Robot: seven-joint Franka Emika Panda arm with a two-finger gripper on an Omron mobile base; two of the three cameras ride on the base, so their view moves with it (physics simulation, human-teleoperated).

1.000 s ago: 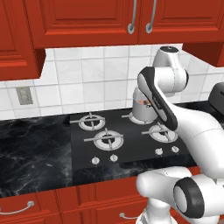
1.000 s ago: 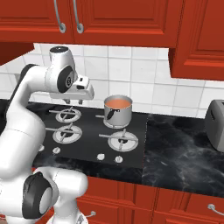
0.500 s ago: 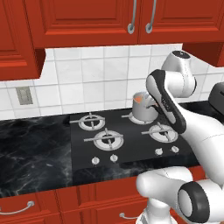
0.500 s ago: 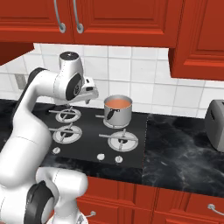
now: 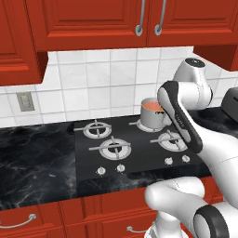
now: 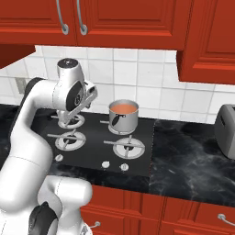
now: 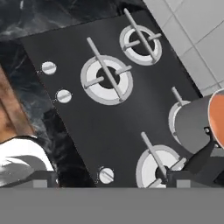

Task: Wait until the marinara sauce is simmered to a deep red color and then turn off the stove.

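The marinara sauce (image 6: 124, 108) is an orange-red disc inside the grey steel saucepan (image 6: 124, 119), which stands on the back right burner of the black stove (image 6: 92, 137). The left base view has the sauce (image 5: 150, 104) beside my forearm. Silver knobs (image 6: 105, 164) line the stove's front edge. From the hand view, my gripper (image 7: 109, 181) hovers high above the stove (image 7: 113, 118), open, with its tips far apart and nothing between them. The saucepan (image 7: 194, 127) is at that view's right edge, and a knob (image 7: 106, 175) lies low in it.
Black marbled countertop (image 6: 193, 160) flanks the stove on both sides. A toaster (image 6: 226, 124) stands at the far right. Red cabinets hang above, and white tiles with an outlet (image 5: 25, 101) cover the back wall.
My arm has swung to the right and uncovered the saucepan in the left base view. The sauce stays orange-red and the pan has not moved.
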